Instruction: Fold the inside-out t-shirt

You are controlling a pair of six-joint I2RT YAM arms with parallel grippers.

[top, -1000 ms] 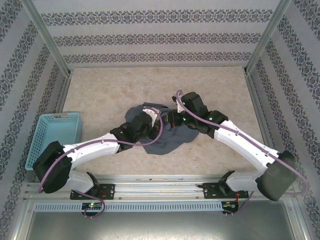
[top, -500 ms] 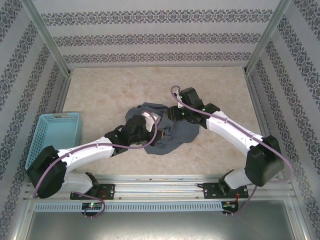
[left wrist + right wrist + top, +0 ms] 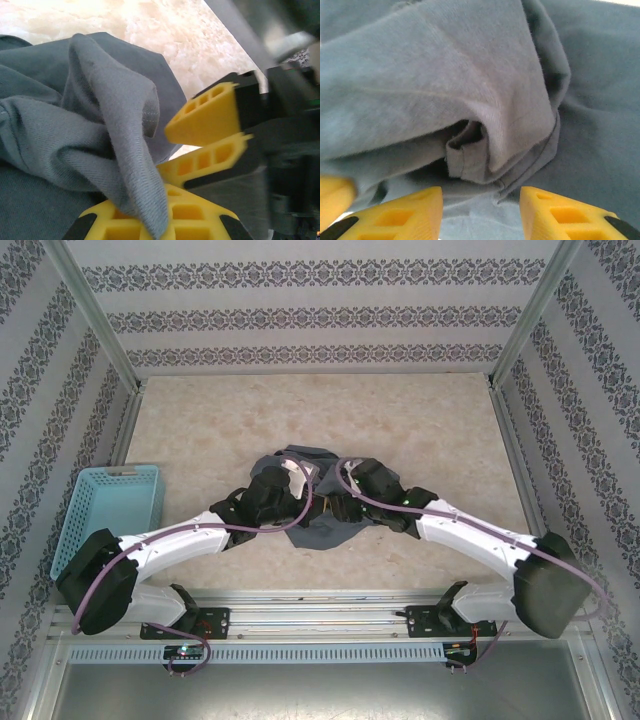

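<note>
Top view first: the t-shirt (image 3: 318,528) lies bunched in a dark grey heap at the middle of the table (image 3: 220,420), and both my arms reach in over it, one from each side. My left gripper (image 3: 288,488) sits on the heap's left half and my right gripper (image 3: 338,504) on its right half, the two nearly meeting over the cloth. At the table's left edge the blue basket (image 3: 110,472) stands well apart from the shirt.

Left wrist camera now. A ridge of grey cloth runs down out of the heap and ends between my left fingers (image 3: 112,225). They are clamped on that fold, with yellow on either side and cloth pinched in the middle. A stitched hem shows along the ridge's edge. Just beyond it, the two yellow fingers of my right gripper point in toward the same fold with a narrow gap between them. The lower one is very close to my left finger, though I cannot tell whether they touch. Pale table shows behind.

Over to the right wrist camera. My right fingers (image 3: 400,215) stand apart and grip nothing, with the shirt right ahead of the tips. A rolled fold with a hemmed edge curls under itself just above the gap between them. A sliver of yellow at the lower left edge is one of my left fingers, close by.
</note>
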